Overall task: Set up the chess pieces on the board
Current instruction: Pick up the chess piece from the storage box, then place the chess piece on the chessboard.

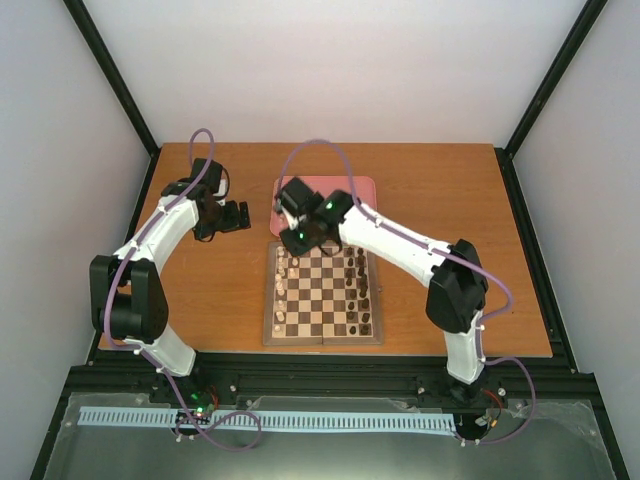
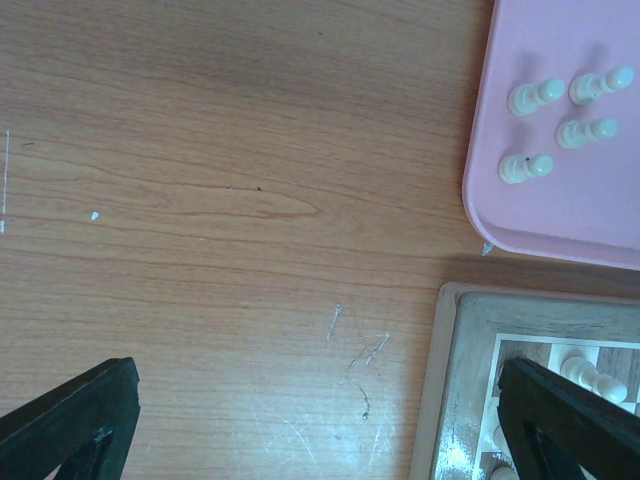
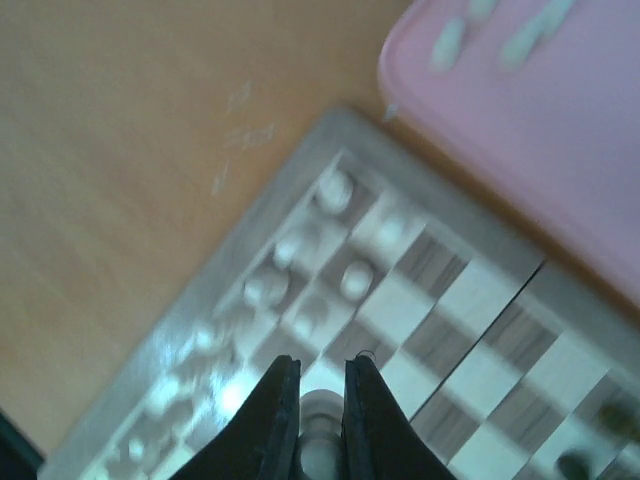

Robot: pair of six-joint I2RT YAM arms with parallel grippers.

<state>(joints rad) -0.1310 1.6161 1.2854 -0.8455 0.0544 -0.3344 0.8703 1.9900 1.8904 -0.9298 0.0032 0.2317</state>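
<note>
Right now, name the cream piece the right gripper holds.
The cream piece pinched in the right gripper, bottom of the right wrist view; the others sit free on the board or pink tray.

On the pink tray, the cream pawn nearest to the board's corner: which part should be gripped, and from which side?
Grip the pawn at its narrow neck, just under the round head, coming straight down from above. It seems to stand upright on the pink tray, and its three neighbours stand apart from it, so the left fingers can close on either side.
</note>
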